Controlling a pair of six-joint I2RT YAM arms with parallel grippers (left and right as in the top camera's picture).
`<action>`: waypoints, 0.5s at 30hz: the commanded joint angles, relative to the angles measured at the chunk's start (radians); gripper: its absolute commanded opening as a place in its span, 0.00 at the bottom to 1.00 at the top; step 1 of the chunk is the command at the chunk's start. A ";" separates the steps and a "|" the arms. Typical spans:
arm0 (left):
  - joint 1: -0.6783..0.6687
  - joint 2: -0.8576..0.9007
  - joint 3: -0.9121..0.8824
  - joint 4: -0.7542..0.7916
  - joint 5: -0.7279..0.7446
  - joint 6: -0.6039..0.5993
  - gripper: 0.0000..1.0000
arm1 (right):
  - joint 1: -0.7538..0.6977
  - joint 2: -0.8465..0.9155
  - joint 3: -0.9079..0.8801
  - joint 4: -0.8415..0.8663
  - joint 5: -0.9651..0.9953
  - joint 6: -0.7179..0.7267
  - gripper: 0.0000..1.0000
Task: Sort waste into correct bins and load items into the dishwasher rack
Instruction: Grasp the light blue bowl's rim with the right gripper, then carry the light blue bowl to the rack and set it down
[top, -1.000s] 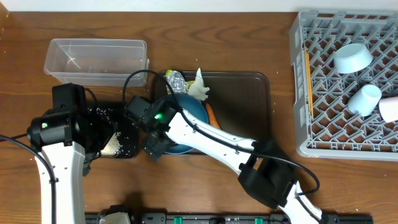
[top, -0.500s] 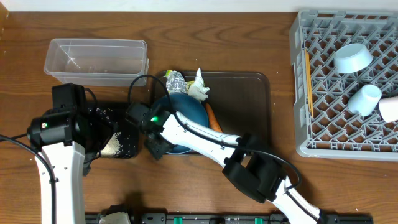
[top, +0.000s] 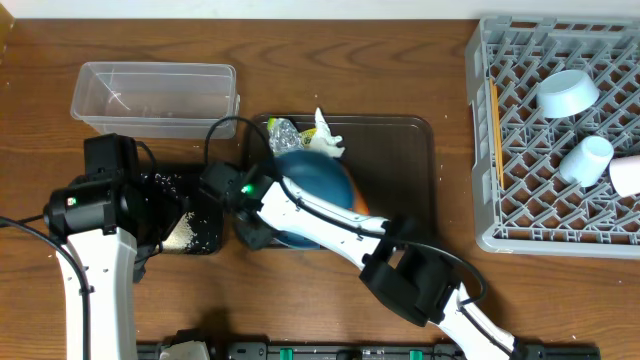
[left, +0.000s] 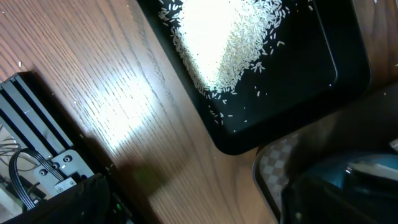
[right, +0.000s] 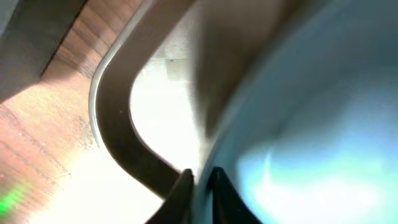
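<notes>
Across the worktop (top: 400, 60) from its near-right corner, the right arm stretches in a long diagonal toward the left edge of the brown serving tray (top: 405, 160), wrist bent downward. The right tool (right: 200, 184) is closed to a narrow slit, pinching the left rim of the dark blue plate (top: 318, 185). The plate sits over the tray's left half, hollow face up and apparently tipped. Being round, it has no long axis. Its far rim meets the foil ball (top: 283, 133) and tissue (top: 327, 138), and a sliver of carrot (top: 358, 208) shows at its right edge. The left arm is folded above the black tray (left: 311, 81) holding rice (left: 230, 37). The left tool is wide open.
</notes>
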 joint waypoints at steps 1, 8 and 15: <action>0.005 0.001 0.016 -0.003 -0.011 0.013 0.98 | -0.011 -0.001 0.065 -0.019 -0.035 0.007 0.03; 0.005 0.001 0.016 -0.003 -0.011 0.013 0.98 | -0.036 -0.001 0.256 -0.107 -0.106 0.007 0.01; 0.005 0.001 0.016 -0.003 -0.011 0.013 0.98 | -0.098 -0.001 0.447 -0.200 -0.257 0.006 0.01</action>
